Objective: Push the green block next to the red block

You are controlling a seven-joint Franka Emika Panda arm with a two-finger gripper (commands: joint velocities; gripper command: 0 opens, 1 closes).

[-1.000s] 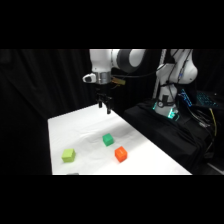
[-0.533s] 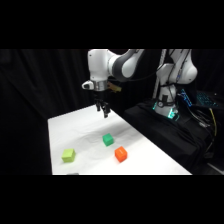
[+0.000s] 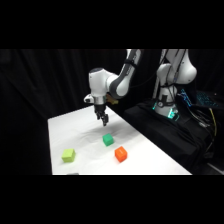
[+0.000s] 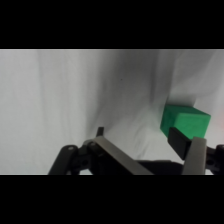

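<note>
Green block (image 3: 108,140) upright, corner-on, cube.

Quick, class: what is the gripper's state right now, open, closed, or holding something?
Gripper: open; it holds nothing, poised above the green block.

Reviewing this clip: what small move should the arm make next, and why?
Probably lower the gripper to the table on the green block's far side, away from the red block. The gripper hangs above and behind the green block, touching nothing, and a gap separates the two blocks, so a push from there would send green toward red.
</note>
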